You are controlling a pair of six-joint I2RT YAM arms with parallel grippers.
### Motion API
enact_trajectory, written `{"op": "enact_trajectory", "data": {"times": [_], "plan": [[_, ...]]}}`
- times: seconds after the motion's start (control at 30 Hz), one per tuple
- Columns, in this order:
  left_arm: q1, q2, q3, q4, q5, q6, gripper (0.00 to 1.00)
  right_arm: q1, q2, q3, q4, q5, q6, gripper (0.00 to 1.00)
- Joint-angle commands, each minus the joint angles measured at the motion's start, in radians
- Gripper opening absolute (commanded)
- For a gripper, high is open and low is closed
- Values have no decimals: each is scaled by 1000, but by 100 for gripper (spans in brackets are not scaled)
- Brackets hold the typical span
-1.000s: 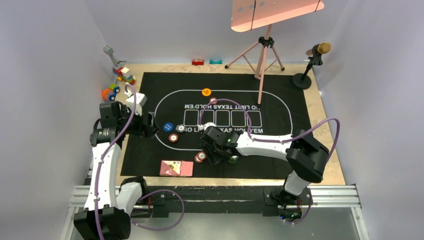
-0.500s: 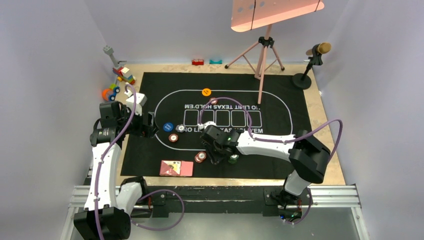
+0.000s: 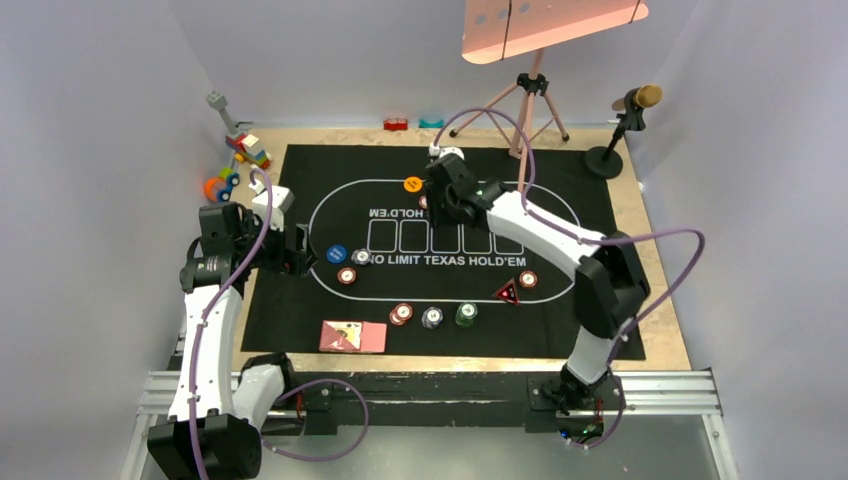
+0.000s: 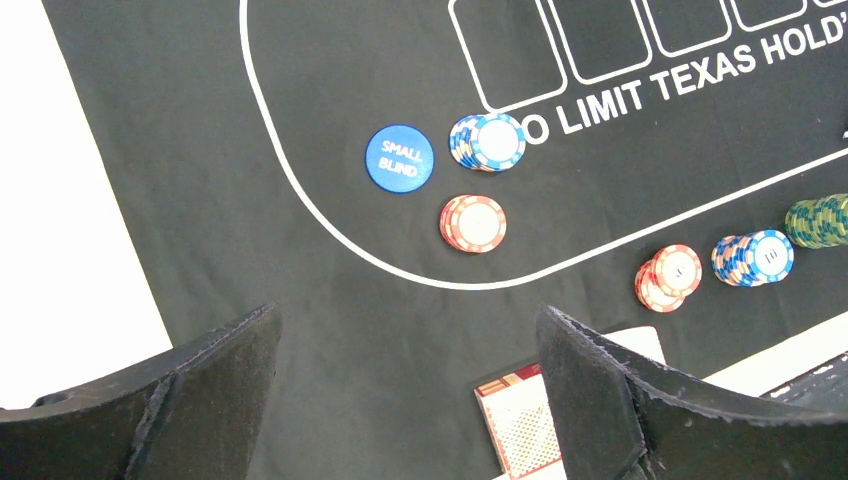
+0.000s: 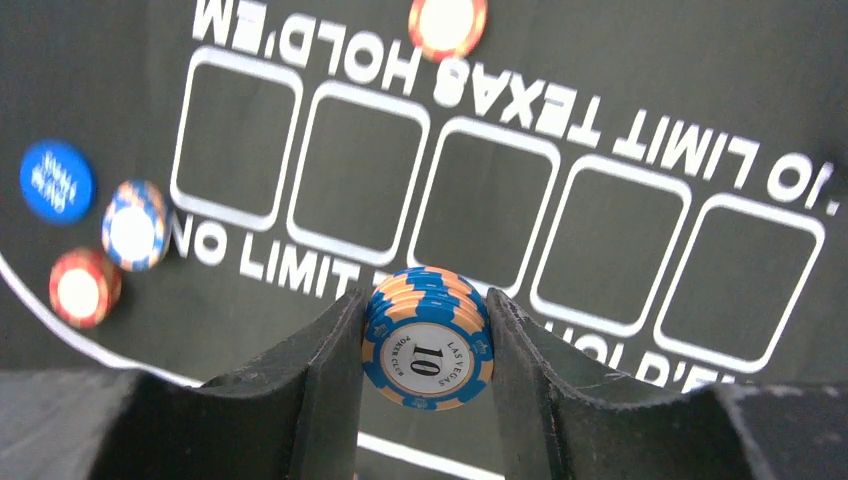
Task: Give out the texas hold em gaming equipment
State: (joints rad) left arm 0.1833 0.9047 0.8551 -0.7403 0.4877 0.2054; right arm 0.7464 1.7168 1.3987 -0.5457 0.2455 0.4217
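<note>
My right tool (image 5: pixel 425 300) is pinching a stack of blue-edged chips (image 5: pixel 428 360) by its striped rim, one finger on each side, with the face marked 10 turned up toward the wrist camera. The stack hangs in the air above the black mat (image 3: pixel 290 310), at the far side of the printed oval.

What the next move turns on, I think, is the far seat. A red-edged stack (image 5: pixel 447 22) lies there on the upside-down lettering, with the orange button (image 3: pixel 412 184) near it. In the wrist view it shows ahead of the fingers, past the card boxes (image 5: pixel 497 205); from the top camera the tool is almost over it.

The right arm is the nearer one by far. My left tool (image 4: pixel 410 400) is spread wide above the left end of the oval, near the Small Blind button (image 4: pixel 400 158).

One leg of the pink tripod (image 3: pixel 524 130) stands close to my right forearm, so I would watch it.
</note>
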Motion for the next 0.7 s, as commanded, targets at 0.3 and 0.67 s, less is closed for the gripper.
{"op": "enact_trajectory", "data": {"times": [0.3,0.67], "plan": [[10,-12,0,32,27,27,100,-194,456,469,45,14,-70,10],[10,-7,1,31,28,28,100,-242,638,646,28,-8,-77,10]]}}
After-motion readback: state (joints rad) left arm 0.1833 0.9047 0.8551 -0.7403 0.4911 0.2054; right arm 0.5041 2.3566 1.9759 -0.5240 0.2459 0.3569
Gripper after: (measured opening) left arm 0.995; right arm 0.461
